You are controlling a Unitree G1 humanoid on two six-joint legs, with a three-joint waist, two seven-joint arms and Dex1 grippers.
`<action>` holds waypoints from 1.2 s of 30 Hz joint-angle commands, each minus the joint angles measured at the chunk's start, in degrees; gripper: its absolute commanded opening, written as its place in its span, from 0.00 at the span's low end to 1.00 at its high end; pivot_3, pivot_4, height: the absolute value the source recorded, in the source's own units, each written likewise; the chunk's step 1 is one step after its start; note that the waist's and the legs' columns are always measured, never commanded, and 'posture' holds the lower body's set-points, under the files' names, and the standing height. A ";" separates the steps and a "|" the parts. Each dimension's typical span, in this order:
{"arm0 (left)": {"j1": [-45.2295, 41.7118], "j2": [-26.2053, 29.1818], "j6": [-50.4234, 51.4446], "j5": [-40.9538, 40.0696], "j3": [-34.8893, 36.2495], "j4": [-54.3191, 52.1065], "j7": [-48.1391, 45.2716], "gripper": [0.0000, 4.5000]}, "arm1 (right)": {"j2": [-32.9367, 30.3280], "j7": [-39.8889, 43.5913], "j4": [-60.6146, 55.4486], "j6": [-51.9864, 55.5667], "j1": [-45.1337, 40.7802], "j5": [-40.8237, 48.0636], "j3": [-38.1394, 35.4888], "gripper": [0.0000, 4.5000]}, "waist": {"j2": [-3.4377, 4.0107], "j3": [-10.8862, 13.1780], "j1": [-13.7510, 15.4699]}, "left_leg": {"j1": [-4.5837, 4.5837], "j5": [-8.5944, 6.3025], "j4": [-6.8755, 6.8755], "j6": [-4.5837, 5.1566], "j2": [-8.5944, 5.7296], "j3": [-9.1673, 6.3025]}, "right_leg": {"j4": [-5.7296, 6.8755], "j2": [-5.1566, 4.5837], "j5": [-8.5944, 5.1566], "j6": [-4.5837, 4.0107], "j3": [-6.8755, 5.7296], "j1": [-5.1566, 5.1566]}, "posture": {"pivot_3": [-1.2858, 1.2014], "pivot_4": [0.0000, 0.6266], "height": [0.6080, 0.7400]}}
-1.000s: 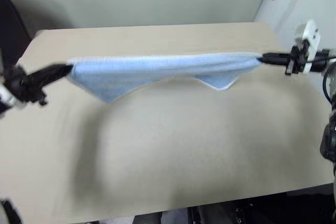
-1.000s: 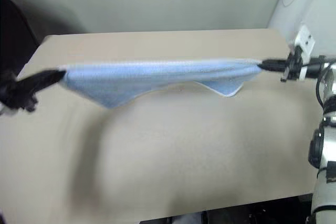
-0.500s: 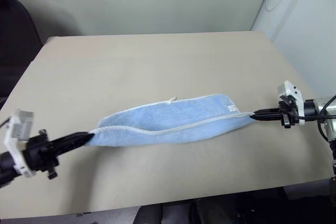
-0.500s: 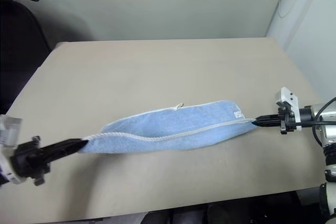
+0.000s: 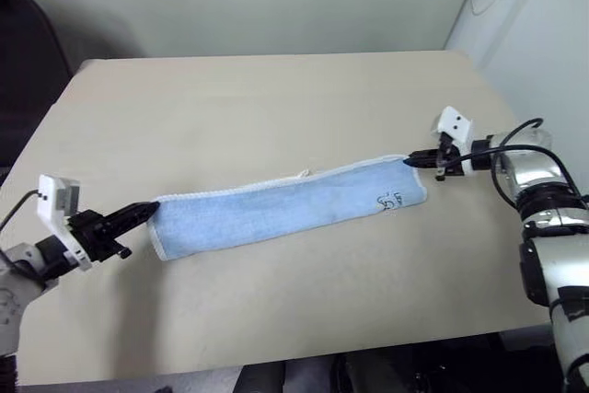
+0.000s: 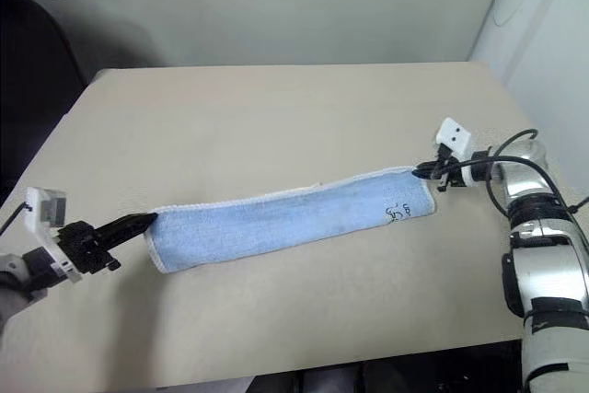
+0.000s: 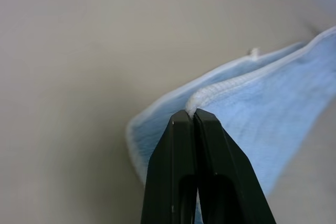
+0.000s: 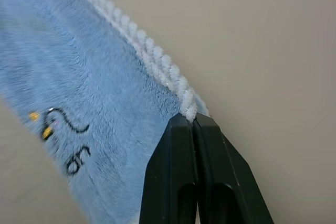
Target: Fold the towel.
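item: towel [image 5: 285, 209], count one. light-blue terry, white stitched edging, lying on the table [image 5: 276, 108] as a long narrow band, doubled over lengthwise. it runs from about 8 o'clock to 2 o'clock across the table's middle. small white loop [image 5: 302, 173] on its far edge; dark printed logo [image 5: 392, 199] near the right end.

item: grippers, count two. my left gripper [image 5: 147, 212] is pinched tight on the towel's left end, white edging caught between the fingertips [image 7: 195, 116]. my right gripper [image 5: 411, 161] is likewise clamped on the far right corner, at the stitched edge.

item: table, count one, beige. dark chair [image 5: 28, 43] at 10 o'clock, count one.

step in hand, as i judge it: the first lengthwise fold is laid down. next move likely calls for letting go of both ends, then carrying one short end over to the other, corners matched.
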 commanded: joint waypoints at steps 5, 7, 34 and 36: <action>-4.02 -1.16 -7.29 6.70 -5.18 5.49 0.69 0.00 | 1.64 -7.96 5.90 -4.55 -1.73 -4.77 0.94 0.00 | 0.00 0.00 0.04 | -0.20 0.03 0.01 -0.06 0.00 0.00 | 0.05 -0.02 0.01 -0.02 -0.01 -0.21 | 0.52 0.24 1.00; -4.83 -1.69 -7.05 6.20 -5.17 6.38 0.40 0.11 | 1.92 -8.93 6.57 -4.45 -1.89 -4.96 0.49 0.10 | 0.00 0.00 0.00 | -0.22 0.04 0.00 -0.07 0.00 0.01 | 0.06 -0.02 0.01 -0.02 -0.01 -0.23 | 0.52 0.24 1.00; 3.00 -7.74 -12.15 0.21 -1.07 -18.43 3.70 0.75 | -7.36 -7.69 -19.03 65.72 13.40 22.70 -24.10 0.99 | -0.08 -0.04 0.21 | -0.14 0.14 -0.01 -0.13 -0.03 0.09 | 0.07 -0.02 0.01 -0.02 0.02 -0.15 | 0.52 0.24 1.00; 3.08 -7.06 -12.13 0.21 -3.38 -19.83 2.10 0.75 | -7.22 -9.60 -21.81 71.15 15.01 24.86 -25.93 0.99 | -0.08 -0.04 0.09 | 0.01 0.13 -0.05 -0.13 -0.03 0.09 | 0.09 0.01 0.00 -0.02 0.02 -0.05 | 0.52 0.24 1.00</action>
